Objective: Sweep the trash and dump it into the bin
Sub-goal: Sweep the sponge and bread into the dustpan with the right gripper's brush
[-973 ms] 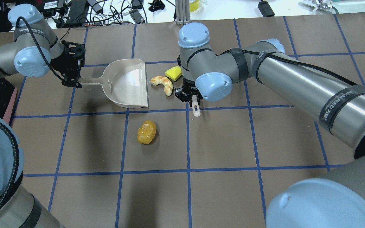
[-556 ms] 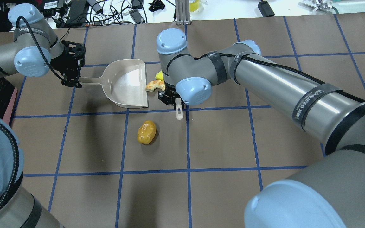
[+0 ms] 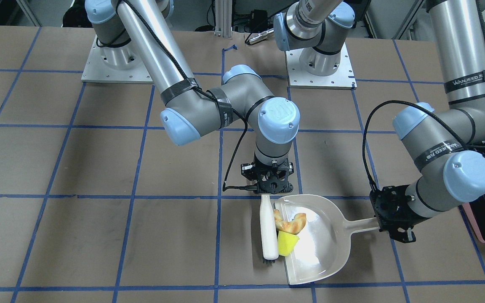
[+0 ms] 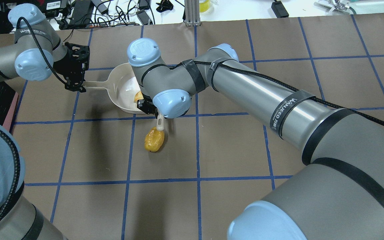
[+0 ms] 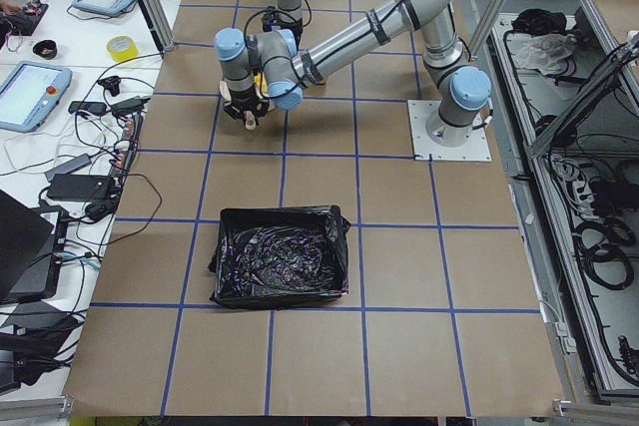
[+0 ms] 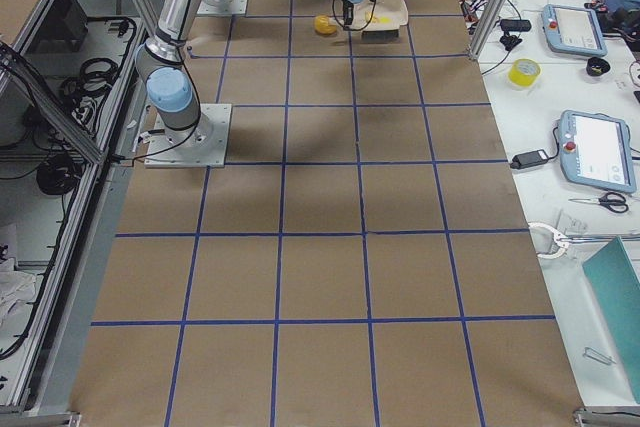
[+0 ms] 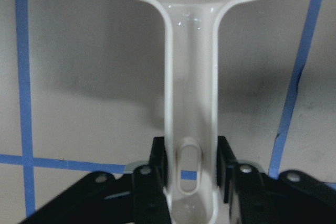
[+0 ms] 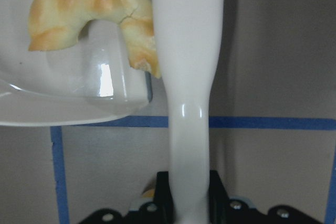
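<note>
The croissant piece (image 3: 291, 224) and yellow wedge (image 3: 286, 244) sit at the dustpan (image 3: 326, 248) mouth, lower centre of the front view, against the brush (image 3: 268, 229). The amber lump (image 4: 154, 140) lies on the table outside. Left jaws pinch the dustpan handle; right jaws pinch the brush. Dumping into the bin (image 5: 282, 214) remains.

**Two pieces in the pan, one left on the table**

The curved tan croissant piece (image 3: 291, 223) and the bright yellow wedge (image 3: 288, 245) lie touching just inside the mouth of the off-white dustpan (image 3: 326, 252), low in the front view's centre. The glossy amber lump (image 4: 154, 140) rests on the brown table (image 4: 232, 150), left of the overhead view's centre. The bin (image 5: 282, 256), lined with crinkled black plastic, stands open at lower centre-left of the left view.
</note>
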Action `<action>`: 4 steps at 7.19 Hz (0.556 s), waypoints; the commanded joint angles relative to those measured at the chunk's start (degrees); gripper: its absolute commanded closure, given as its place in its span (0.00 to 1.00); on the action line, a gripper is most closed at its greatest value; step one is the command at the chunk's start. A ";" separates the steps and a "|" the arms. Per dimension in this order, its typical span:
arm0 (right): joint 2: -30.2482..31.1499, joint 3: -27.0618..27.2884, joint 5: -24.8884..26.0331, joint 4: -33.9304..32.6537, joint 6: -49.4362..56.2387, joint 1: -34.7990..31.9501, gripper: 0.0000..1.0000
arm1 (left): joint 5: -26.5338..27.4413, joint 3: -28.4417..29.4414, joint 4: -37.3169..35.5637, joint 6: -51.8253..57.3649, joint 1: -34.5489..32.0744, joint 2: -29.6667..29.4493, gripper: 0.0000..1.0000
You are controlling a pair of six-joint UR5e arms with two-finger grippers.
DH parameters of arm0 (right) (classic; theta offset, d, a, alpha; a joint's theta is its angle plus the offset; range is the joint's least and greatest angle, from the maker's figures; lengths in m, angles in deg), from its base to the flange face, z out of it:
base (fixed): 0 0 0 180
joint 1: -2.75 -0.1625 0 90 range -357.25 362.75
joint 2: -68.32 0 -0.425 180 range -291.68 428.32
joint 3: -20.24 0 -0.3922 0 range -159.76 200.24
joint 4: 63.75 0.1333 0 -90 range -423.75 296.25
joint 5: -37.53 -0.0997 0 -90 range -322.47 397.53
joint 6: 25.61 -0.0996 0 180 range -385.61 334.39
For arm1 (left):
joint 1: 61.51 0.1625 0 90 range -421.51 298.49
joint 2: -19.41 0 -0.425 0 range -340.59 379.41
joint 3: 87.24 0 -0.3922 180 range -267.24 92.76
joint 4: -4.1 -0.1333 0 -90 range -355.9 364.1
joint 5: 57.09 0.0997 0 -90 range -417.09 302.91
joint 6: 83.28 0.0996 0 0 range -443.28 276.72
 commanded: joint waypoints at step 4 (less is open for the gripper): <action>-3.07 -7.24 -4.10 1.27 -5.37 -4.13 1.00 | 0.09 0.00 0.00 0.52 0.00 0.18 1.00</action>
